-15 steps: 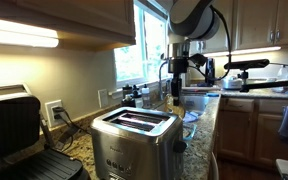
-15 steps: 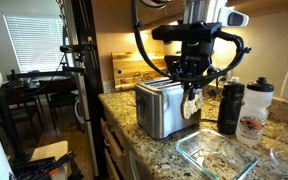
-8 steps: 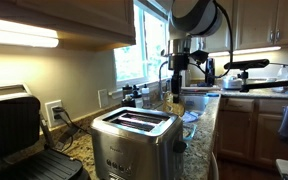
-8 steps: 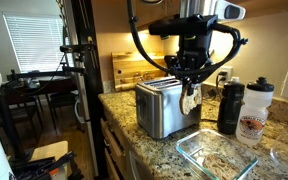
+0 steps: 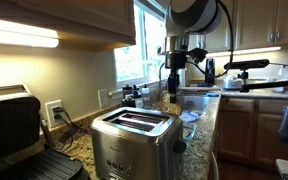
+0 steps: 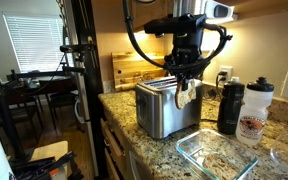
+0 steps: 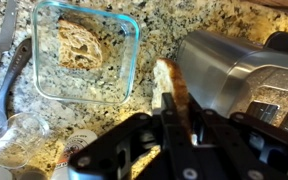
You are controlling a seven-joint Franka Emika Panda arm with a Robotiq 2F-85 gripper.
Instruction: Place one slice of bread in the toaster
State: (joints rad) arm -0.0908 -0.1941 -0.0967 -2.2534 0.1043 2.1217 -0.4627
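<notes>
The slice of bread (image 7: 171, 92) is held on edge in the gripper (image 7: 174, 120); in the wrist view the fingers (image 7: 200, 128) are seen closed against its two flat faces, only as far apart as the slice is thick; its rounded crust is turned toward twelve o'clock.

The toaster (image 7: 239, 72) is seen at three o'clock of the slice, just beside it; whether the two touch cannot be told. The slice is outside the slots. A glass dish (image 7: 132, 40) is set on the speckled stone countertop (image 7: 154, 30) at ten o'clock of the held slice; a second slice (image 7: 77, 45) lies flat inside it. A small glass (image 7: 14, 142) stands at eight o'clock, near the picture's edge.

In an exterior view the gripper (image 6: 188, 80) is hung beside the near end of the toaster (image 6: 162, 110); the slice of bread (image 6: 187, 94) is carried about level with the toaster's top. The glass dish (image 6: 212, 158) lies at five o'clock of the toaster; a black bottle (image 6: 230, 108) and a white bottle (image 6: 254, 112) stand side by side at three o'clock.

In an exterior view the toaster (image 5: 132, 138) is seen in front, with the gripper (image 5: 174, 88) beyond it at one o'clock; a black grill press (image 5: 19, 130) is opened at nine o'clock.
</notes>
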